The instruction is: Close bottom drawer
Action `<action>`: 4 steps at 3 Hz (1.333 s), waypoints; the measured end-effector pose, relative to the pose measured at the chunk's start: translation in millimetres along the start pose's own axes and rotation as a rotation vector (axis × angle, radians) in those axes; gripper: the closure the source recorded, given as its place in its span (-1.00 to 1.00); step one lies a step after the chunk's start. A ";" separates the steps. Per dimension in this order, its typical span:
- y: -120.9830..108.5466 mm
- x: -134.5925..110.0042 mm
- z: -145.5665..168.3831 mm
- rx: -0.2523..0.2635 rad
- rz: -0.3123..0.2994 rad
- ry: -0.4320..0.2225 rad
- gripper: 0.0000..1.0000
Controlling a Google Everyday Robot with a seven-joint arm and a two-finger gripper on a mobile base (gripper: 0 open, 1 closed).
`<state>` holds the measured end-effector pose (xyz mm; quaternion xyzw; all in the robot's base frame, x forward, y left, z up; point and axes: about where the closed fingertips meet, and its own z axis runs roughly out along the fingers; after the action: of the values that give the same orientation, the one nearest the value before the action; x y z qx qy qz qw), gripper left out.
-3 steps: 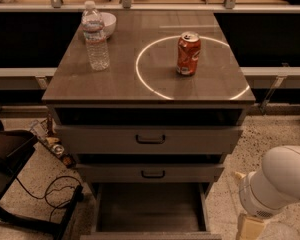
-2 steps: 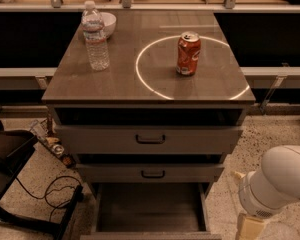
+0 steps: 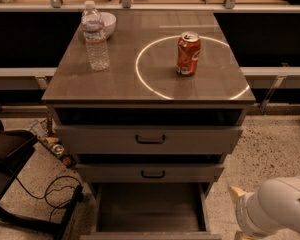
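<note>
We found the bottom drawer (image 3: 149, 211) pulled wide open, closure wholly outstanding, with the tool (image 3: 238, 195) low at its right, its grip fully open.

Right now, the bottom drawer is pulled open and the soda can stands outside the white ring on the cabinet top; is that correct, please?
Not quite: the camera view shows the soda can standing inside the white ring on the cabinet top, not outside it. The bottom drawer is indeed open, and the gripper sits at the lower right, apart from the drawer.
</note>
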<state>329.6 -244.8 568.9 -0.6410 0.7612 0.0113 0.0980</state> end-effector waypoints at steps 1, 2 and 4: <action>8.6 8.0 35.7 0.000 -0.059 0.013 -1.00; 14.8 14.3 64.8 -0.006 -0.115 0.056 -1.00; 18.7 19.9 87.5 -0.015 -0.153 0.100 -0.15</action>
<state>320.0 -248.4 477.8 -0.6977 0.7138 -0.0227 0.0555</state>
